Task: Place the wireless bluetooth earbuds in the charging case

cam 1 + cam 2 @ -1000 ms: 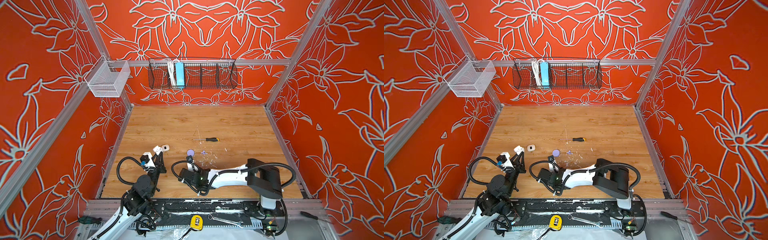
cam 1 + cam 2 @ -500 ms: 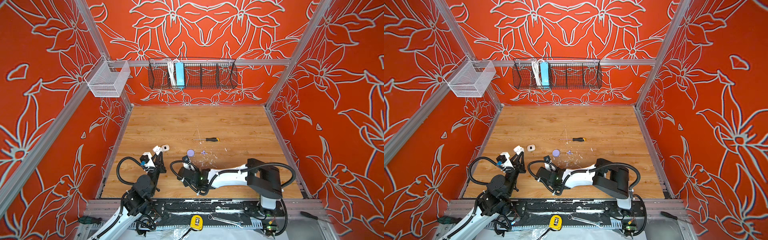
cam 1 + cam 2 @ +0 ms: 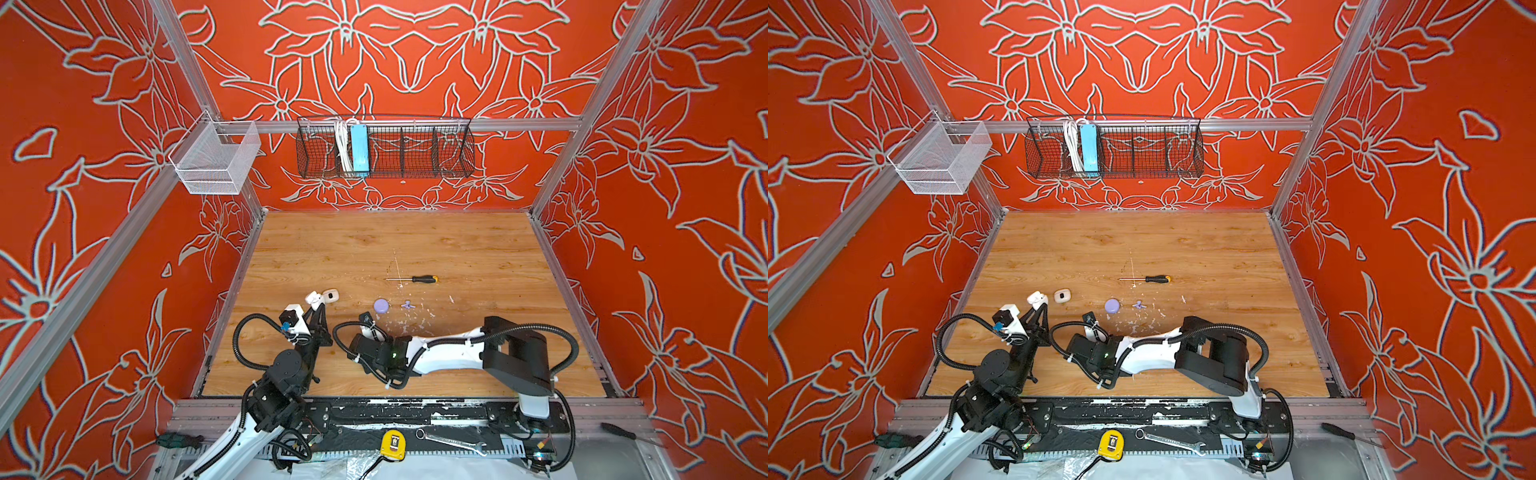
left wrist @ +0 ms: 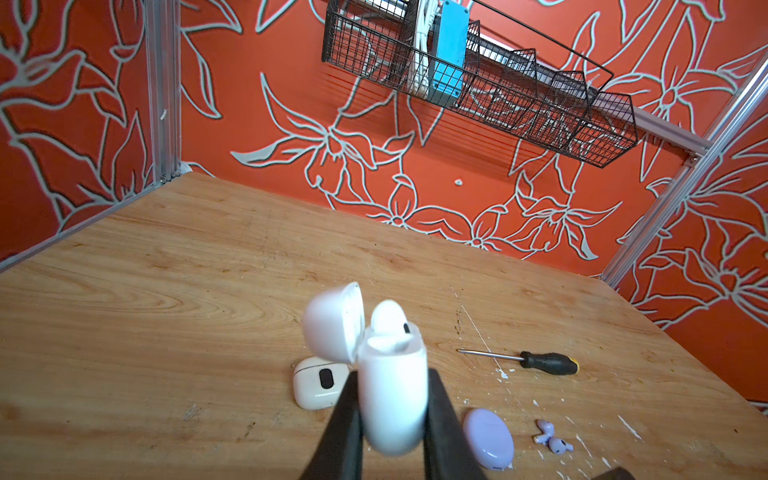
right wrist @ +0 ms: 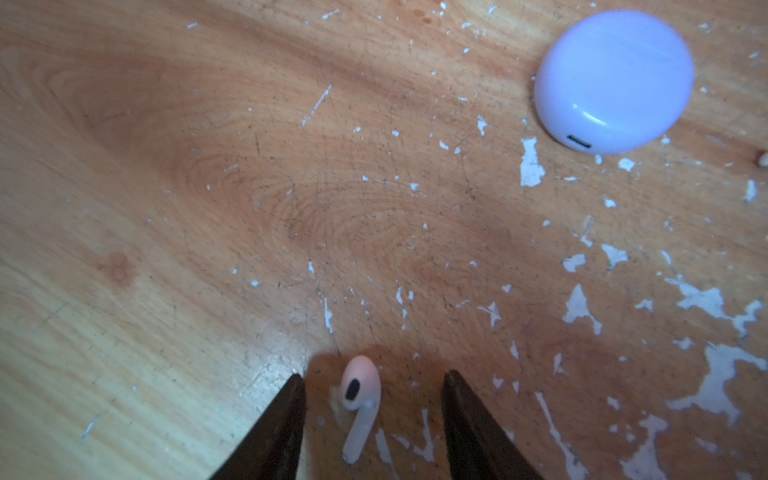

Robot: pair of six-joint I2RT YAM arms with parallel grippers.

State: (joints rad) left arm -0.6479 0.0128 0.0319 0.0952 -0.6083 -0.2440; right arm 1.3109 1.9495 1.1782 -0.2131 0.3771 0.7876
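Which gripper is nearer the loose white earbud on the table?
Right. The right gripper straddles the white earbud, open, a gap on each side. The left gripper sits further left, shut on the open white case.

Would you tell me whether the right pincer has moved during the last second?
Yes: in a top view the right pincer has shifted left, away from the stationary lilac case.

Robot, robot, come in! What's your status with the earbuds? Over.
Left tool shut on open white case, one earbud inside. Right tool open, straddling loose earbud on table. Nothing blocking it.
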